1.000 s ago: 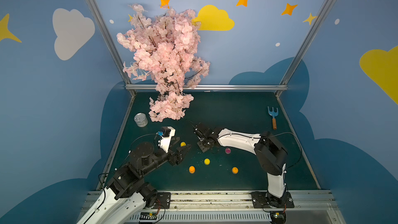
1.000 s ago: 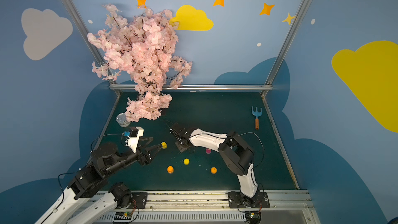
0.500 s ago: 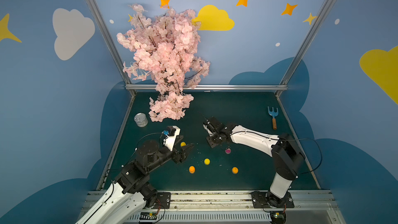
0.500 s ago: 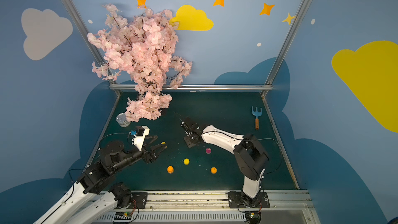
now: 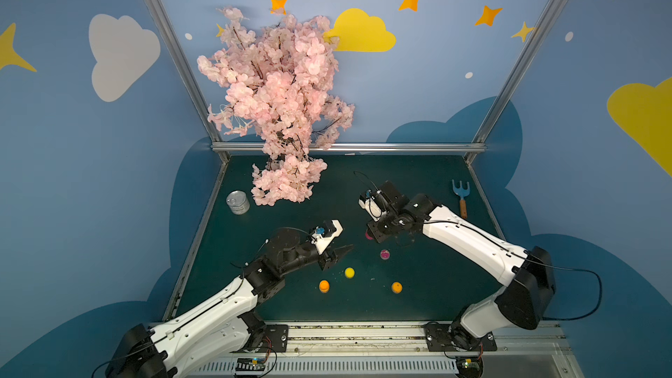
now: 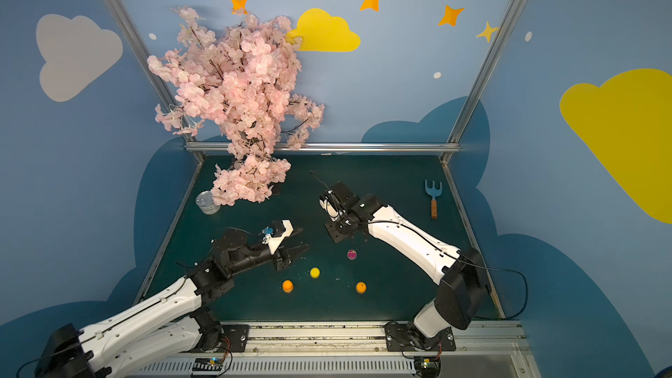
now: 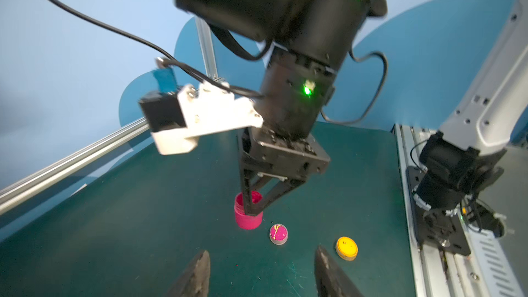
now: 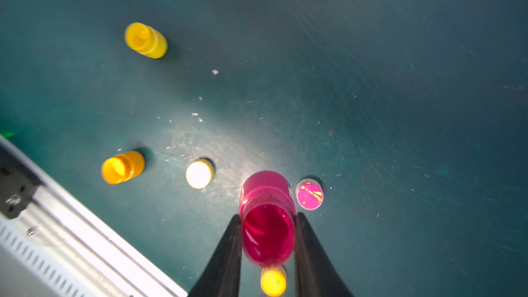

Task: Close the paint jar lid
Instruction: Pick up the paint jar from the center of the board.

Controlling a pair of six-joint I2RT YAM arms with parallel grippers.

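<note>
The right end effector [image 8: 267,218] is clamped around the open pink jar [image 8: 267,192], which is held up above the counter [image 8: 400,81]. Its pink lid [image 8: 310,194] lies just beside it, so closing is not yet done: the lid has to be picked up, seated and tightened. The left end effector [image 7: 262,251], jaws apart and empty, points at both from nearby. The right arm reaches out with its wrist bent downward; the left arm stretches low, nearly level.

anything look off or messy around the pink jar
The pink lid lies on the mat beside the open pink jar, which the right claw grips. The lid's upward face is smeared with yellow streaks, odd for pink paint. Small white flecks litter the mat nearby. No spilled paint shows.
</note>
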